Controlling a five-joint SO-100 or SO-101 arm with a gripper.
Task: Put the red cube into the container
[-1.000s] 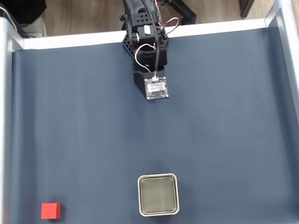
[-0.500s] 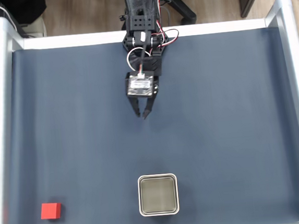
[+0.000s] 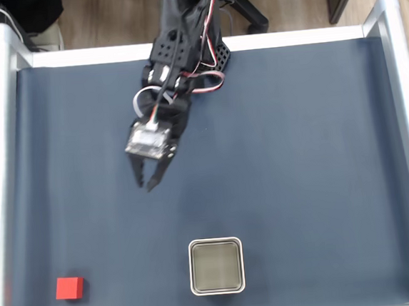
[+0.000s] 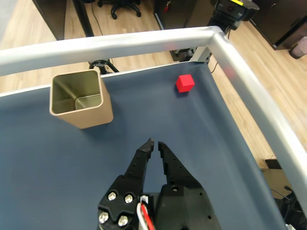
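While the arm reaches over the mat (image 3: 319, 157) in the fixed view, gripper (image 3: 147, 184) hangs mid-left, tips nearly together, holding nothing. Cube (image 3: 69, 288) sits bottom-left, well apart from the tin (image 3: 218, 287) at bottom centre. Wrist view: jaws w/ a thin gap, prob. just short of closed; gripper (image 4: 154, 143) below tin (image 4: 84, 117), cube (image 4: 184, 82) near the rail (image 4: 120, 43) corner.

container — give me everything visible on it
The container is a square metal tin with rounded corners, a shiny silver rim in the fixed view and a dull grey-green inside. In the wrist view it stands upright on the dark blue mat, tall-walled, dull gold outside, open-topped and empty. It sits near the mat's edge by the silver rail. Nothing touches it: the red cube lies apart, and the pincer is well short of it.
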